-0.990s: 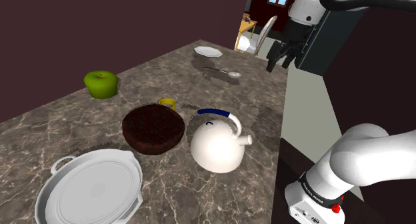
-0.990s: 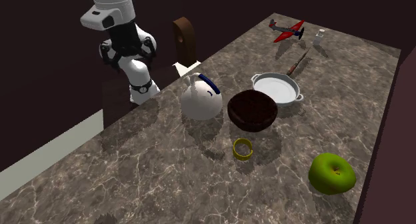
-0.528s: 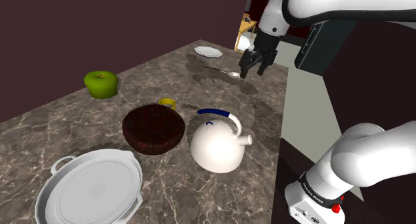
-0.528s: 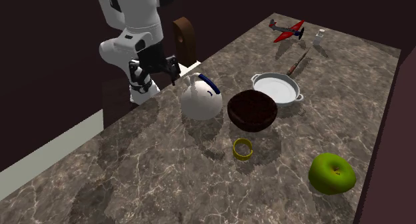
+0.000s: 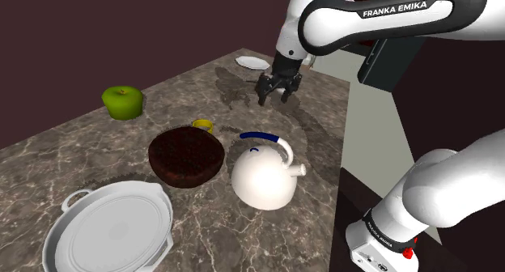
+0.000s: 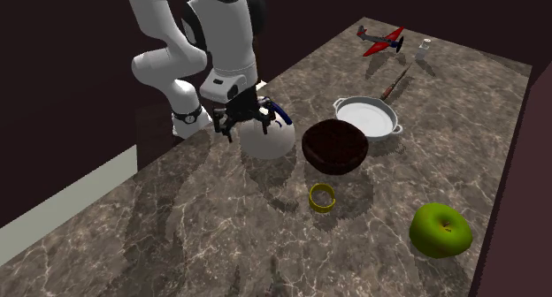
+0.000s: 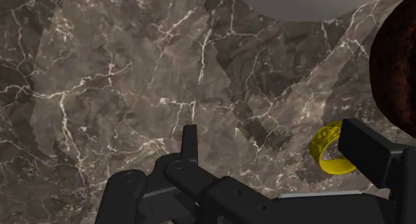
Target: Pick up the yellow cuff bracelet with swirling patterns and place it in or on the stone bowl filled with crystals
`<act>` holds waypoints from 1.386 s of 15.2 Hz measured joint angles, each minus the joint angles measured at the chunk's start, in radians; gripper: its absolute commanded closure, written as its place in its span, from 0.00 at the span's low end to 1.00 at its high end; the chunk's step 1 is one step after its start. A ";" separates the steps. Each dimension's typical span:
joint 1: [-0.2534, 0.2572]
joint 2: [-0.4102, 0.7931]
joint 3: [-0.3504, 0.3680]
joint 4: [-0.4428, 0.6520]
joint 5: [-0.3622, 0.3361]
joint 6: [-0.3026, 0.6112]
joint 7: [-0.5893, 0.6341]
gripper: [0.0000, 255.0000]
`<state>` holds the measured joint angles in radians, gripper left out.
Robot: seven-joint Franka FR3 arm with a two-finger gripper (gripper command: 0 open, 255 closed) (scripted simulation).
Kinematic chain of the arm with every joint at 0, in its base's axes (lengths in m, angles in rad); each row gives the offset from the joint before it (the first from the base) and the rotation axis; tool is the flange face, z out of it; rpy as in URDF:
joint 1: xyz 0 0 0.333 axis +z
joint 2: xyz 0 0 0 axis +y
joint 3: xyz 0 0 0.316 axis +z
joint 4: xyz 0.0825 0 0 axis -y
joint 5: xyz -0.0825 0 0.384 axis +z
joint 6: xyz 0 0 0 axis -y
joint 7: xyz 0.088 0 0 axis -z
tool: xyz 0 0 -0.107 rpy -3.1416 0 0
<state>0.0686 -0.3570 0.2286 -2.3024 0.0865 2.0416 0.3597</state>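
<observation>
The yellow cuff bracelet (image 5: pixel 201 125) (image 6: pixel 323 196) lies on the marble counter beside the dark round bowl (image 5: pixel 186 155) (image 6: pixel 334 146). My gripper (image 5: pixel 275 96) (image 6: pixel 245 131) hangs open and empty above the counter, beyond the white kettle (image 5: pixel 263 172) (image 6: pixel 267 134) in the shoulder view. It is well apart from the bracelet. In the wrist view the gripper (image 7: pixel 277 149) looks down on bare marble. There the bracelet (image 7: pixel 327 151) sits just inside the right finger (image 7: pixel 367 153), which partly hides it, and the bowl (image 7: pixel 399 63) is beyond it. What the bowl holds is too dark to tell.
A green apple (image 5: pixel 122 102) (image 6: pixel 440 230) and a white open pan (image 5: pixel 109 230) (image 6: pixel 365 117) also stand on the counter. A small white plate (image 5: pixel 252 62) lies behind the gripper. A red toy plane (image 6: pixel 380 41), a knife (image 6: pixel 395 83) and a glass (image 6: pixel 425 48) lie at the far end. The counter edge (image 5: pixel 344 141) runs beside the kettle.
The arm has swung from beyond the counter's edge to over the marble and come lower, nearer the kettle. The fingers stay apart. Nothing on the counter has moved.
</observation>
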 measured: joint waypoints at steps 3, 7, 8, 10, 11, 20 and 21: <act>0.004 0.105 0.033 0.055 -0.008 0.058 0.050 0.00; 0.015 0.234 0.071 0.121 -0.030 0.128 0.122 0.00; 0.020 0.273 0.082 0.150 -0.041 0.140 0.146 0.00; 0.025 0.349 0.093 0.204 -0.063 0.165 0.180 0.00; 0.030 0.385 0.098 0.227 -0.075 0.178 0.198 0.00; 0.114 0.727 0.103 0.531 -0.193 0.226 0.351 0.00; 0.122 0.750 0.101 0.551 -0.201 0.229 0.360 0.00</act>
<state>0.1901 0.3929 0.3298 -1.7514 -0.1142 2.2709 0.7197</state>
